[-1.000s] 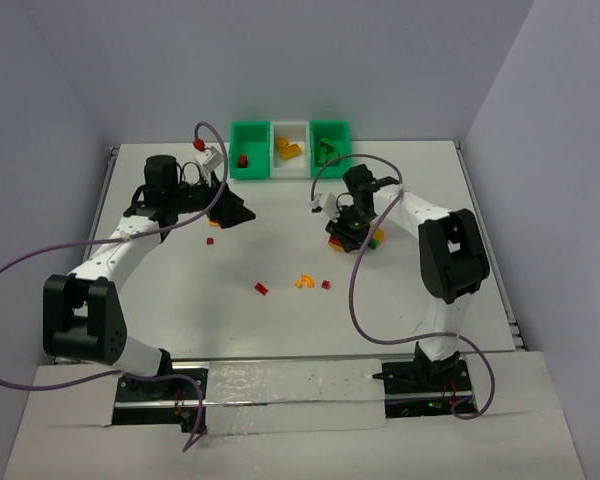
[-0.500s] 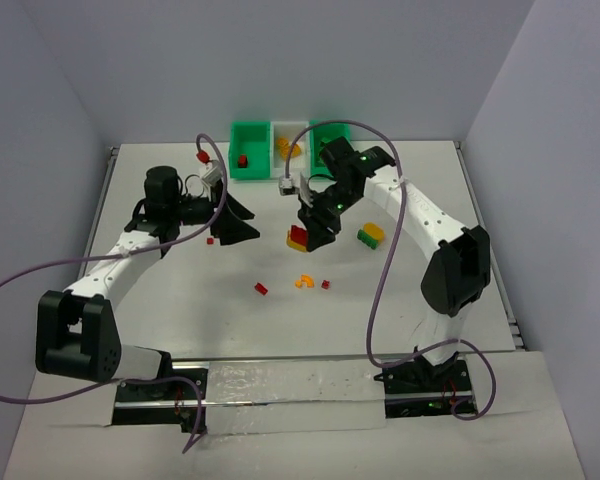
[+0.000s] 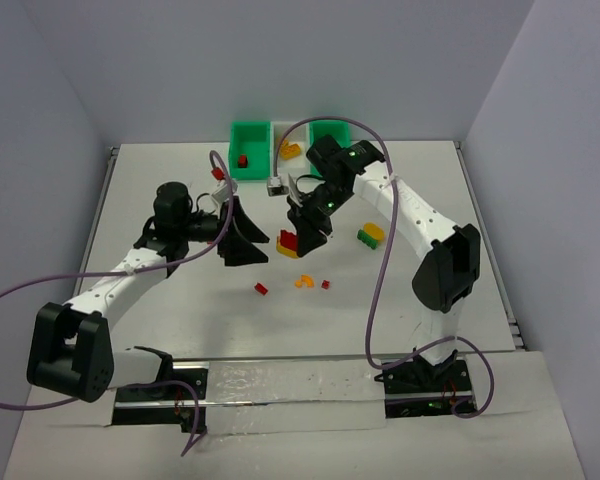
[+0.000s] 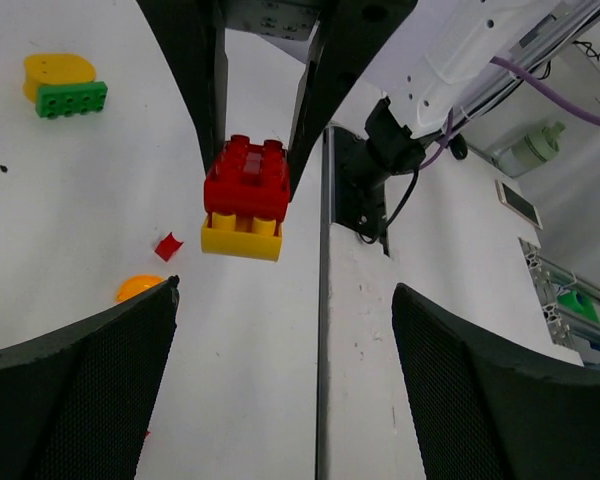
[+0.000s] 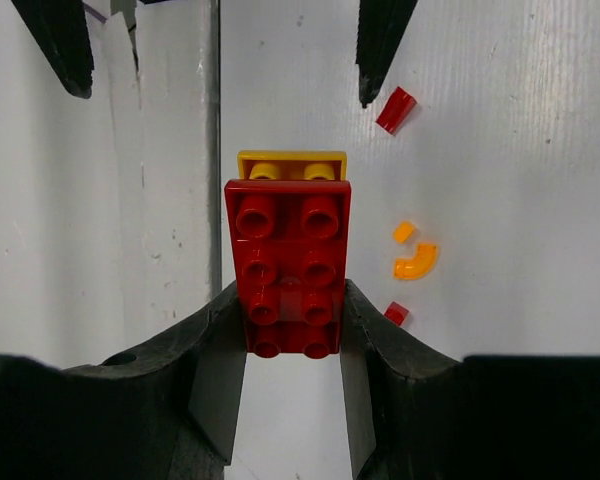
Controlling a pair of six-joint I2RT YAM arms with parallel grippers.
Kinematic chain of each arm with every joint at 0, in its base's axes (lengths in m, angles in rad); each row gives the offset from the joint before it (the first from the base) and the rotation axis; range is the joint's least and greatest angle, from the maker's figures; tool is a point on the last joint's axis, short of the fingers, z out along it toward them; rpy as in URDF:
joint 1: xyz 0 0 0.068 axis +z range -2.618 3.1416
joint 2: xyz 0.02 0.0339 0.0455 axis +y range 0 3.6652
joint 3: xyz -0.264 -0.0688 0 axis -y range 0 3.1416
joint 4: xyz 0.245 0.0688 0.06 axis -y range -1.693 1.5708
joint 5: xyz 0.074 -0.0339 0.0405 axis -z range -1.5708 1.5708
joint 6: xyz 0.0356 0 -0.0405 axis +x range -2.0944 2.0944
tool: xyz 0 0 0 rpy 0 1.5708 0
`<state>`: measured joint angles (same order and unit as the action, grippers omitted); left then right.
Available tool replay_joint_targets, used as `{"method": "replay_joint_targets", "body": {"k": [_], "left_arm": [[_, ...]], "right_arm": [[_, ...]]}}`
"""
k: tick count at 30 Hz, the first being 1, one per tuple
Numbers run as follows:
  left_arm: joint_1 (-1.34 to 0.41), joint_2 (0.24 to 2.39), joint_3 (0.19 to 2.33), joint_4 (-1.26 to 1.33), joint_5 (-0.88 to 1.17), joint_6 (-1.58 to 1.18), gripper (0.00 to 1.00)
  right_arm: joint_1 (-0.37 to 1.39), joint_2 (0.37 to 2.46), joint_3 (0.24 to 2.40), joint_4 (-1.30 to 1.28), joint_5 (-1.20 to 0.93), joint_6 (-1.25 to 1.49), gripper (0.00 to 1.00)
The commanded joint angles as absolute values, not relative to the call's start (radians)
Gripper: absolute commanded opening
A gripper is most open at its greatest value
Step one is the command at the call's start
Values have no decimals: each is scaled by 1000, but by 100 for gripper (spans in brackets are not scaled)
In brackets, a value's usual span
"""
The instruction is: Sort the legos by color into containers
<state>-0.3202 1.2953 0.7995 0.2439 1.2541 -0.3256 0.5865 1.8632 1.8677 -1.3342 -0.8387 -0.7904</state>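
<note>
Legos, small moulded plastic toy bricks in red, yellow, orange and green, partly binned, partly loose mid-table. Judged light, rigid and hard to damage, but smooth-sided and apt to slip or twist, so best pinched across two flat opposite walls, never on studs. At far left, bright green square plastic bin [image 3: 252, 172] with one red brick [image 3: 242, 160] inside. Nearer, left gripper [image 3: 242, 243], black fingers [image 4: 80, 380] spread wide around nothing, hovering just left of the carried stack. Below on the white table [image 3: 210, 330], tiny red piece [image 3: 261, 289]. In the centre, right gripper [image 5: 292, 290] clamped on the long side walls of a red eight-stud brick [image 5: 290, 250], with a yellow brick [image 5: 292, 163] clipped beneath it, the pair held clear of the table between both arms. Two colours in one stack, so probably to be pulled apart first, taking the yellow half by its exposed sides. Rightward, orange curved piece [image 3: 304, 282], awkward, best nipped across flat faces. Then small red bit [image 3: 326, 285]. Further right, green brick [image 4: 72, 98] joined to yellow rounded brick [image 4: 55, 68]. On the far side, white bin [image 3: 280, 128] holding yellow and orange pieces, and right green bin [image 3: 325, 127] mostly hidden behind the arm.
</note>
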Motion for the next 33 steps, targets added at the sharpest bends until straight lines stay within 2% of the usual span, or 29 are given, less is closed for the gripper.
{"method": "replay_joint_targets", "body": {"k": [1,13,27,33], "left_arm": [[-322,1257,739,570,1226,-556,92],[-324,1227,646,923,1106,-817,88],[-324,1245,684,819,1101,-723,80],[-324,1238,677,790,1096,-718,73]], "right_arm": [[600,1886,1939,-1438,-892,-755,0],[600,1924,1998,-1442,-1044,-676,0],[601,1908,2000,-1442,-1072,-664,0],[601,1908,2007,-1442,-1094,-659,0]]}}
